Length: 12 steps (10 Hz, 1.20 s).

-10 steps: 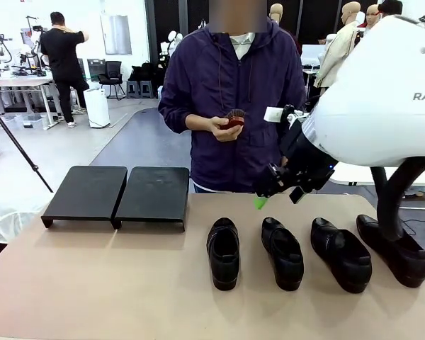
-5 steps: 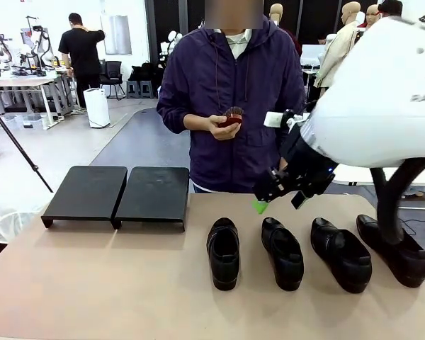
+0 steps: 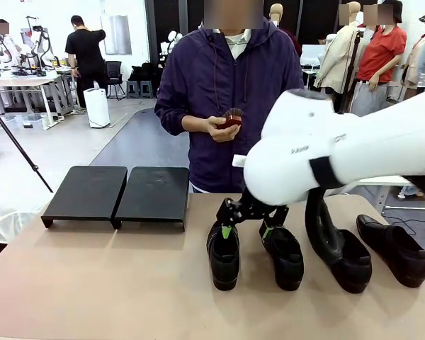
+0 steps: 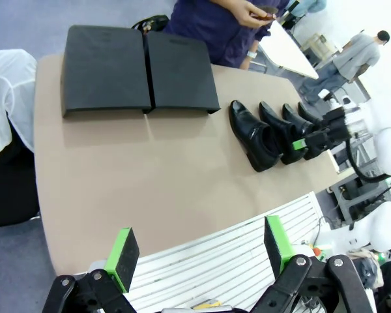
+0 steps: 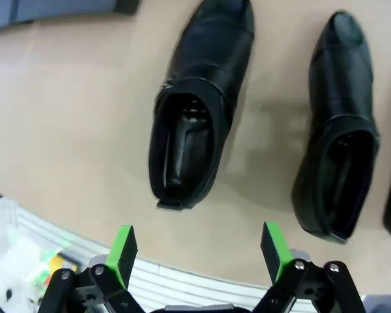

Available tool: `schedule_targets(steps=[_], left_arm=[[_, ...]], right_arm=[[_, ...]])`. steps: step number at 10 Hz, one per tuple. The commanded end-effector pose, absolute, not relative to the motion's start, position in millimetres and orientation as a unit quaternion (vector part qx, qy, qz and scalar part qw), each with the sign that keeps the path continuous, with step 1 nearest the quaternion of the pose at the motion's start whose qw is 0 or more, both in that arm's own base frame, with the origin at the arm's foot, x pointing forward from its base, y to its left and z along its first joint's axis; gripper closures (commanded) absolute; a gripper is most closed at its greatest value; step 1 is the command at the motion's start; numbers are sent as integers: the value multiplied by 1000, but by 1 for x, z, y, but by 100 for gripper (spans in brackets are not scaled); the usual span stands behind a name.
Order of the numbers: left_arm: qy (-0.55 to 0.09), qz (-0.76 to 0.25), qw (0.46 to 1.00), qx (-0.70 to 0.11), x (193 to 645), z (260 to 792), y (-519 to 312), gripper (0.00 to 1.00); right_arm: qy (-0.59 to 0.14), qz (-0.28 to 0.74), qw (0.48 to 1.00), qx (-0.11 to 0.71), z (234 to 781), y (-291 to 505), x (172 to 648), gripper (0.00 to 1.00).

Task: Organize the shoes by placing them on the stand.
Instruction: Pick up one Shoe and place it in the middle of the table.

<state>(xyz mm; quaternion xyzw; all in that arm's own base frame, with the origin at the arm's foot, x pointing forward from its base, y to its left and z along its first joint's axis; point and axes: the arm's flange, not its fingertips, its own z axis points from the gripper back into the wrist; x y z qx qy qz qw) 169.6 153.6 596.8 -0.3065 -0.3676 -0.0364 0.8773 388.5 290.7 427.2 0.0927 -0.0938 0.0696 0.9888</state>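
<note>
Front view: the first pick-up is in hand, the right jaws spread empty above the leftmost shoe (image 3: pixel 224 256) in the lower-middle row (left jaws likewise parted), the stand (image 3: pixel 113 191) at mid-left bare, so next likely lowering to straddle and clamp it.

Robot lab: big open work room, not a home. A big white robot arm (image 3: pixel 326 156) reaches over a tan table (image 3: pixel 92 283) w/ black shoes (image 3: pixel 224 255) in a row on top. Behind it is a wide grey floor (image 3: pixel 134 138), work tables (image 3: pixel 18 81) w/ gear on them, a black desk chair (image 3: pixel 113 73) and a white box (image 3: pixel 97 108). A black tripod leg (image 3: pixel 18 144) stands at left. Ppl stand about: 1 in a black top (image 3: pixel 85 46) at the back, 1 in a red top (image 3: pixel 381 49), 1 in a purple jacket (image 3: pixel 230 92) by the table.
</note>
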Motion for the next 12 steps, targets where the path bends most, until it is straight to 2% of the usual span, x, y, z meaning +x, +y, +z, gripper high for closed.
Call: schedule_targets(steps=[1, 6, 11, 12], left_arm=[[-372, -44, 873, -312, 168, 596, 154, 0], [-372, -44, 873, -312, 168, 596, 154, 0], [-372, -44, 873, -312, 168, 596, 154, 0], [-372, -44, 873, -312, 168, 596, 154, 0]], right_arm=[[-81, 21, 995, 60, 420, 318, 411, 0], [-65, -34, 997, 19, 368, 334, 440, 0], [-58, -44, 997, -10, 344, 331, 452, 0], [-51, -44, 998, -3, 344, 331, 453, 56]])
